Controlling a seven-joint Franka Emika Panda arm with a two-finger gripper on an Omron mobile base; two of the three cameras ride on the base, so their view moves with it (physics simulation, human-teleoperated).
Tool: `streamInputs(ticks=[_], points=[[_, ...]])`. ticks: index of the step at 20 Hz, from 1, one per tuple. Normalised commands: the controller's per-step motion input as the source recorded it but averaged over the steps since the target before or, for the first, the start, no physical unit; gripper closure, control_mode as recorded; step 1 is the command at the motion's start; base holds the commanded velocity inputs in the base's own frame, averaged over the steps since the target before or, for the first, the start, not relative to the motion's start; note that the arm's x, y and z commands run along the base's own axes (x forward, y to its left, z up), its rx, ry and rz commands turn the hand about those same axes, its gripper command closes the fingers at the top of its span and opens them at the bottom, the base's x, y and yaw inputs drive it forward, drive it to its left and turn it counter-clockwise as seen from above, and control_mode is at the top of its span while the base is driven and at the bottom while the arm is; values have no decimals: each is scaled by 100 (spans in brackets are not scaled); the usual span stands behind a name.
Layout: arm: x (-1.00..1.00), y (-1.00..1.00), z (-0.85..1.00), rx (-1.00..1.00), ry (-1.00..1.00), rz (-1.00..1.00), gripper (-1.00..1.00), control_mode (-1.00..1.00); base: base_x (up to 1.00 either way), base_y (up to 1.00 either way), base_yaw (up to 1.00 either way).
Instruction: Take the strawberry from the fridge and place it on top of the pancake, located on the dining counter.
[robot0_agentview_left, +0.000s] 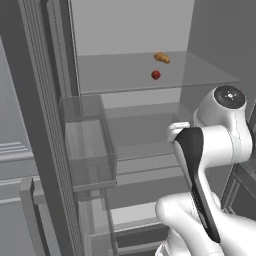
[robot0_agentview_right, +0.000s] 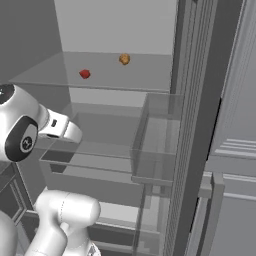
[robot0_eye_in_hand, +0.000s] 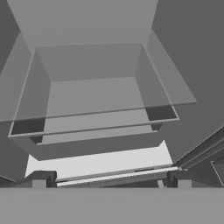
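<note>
- Open fridge (robot0_agentview_left: 130, 30), pale inside, glass shelves.
- Strawberry (robot0_agentview_left: 156, 75) on top shelf, tan-orange lump (robot0_agentview_left: 162, 58) just behind.
- Clear door bin (robot0_agentview_left: 87, 145) to the side.
- Gripper (robot0_eye_in_hand: 109, 181) spread wide, empty, facing lower shelves.

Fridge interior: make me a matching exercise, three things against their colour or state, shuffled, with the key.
Things:
1. strawberry
2. lumpy food item
3. gripper

Descriptions:
A. tan-orange, toward the back of the upper glass shelf
B. open, pointing at the lower shelves
C. red, nearer the front of the upper glass shelf

Pairs: 1-C, 2-A, 3-B
</note>
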Motion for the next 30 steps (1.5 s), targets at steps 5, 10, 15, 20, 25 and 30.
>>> streamInputs(ticks=[5,10,15,20,25,30], points=[[0,0,0,0,0,0,-100,100,54,0,0],[0,0,0,0,0,0,-100,100,20,0,0],[0,0,11,0,-6,1,-100,-100,0,0,0],[0,0,65,0,-27,8,-100,-100,0,0,0],[0,3,95,0,-27,4,-100,-100,0,0,0],[40,15,54,0,-16,0,-100,-100,0,0,0]])
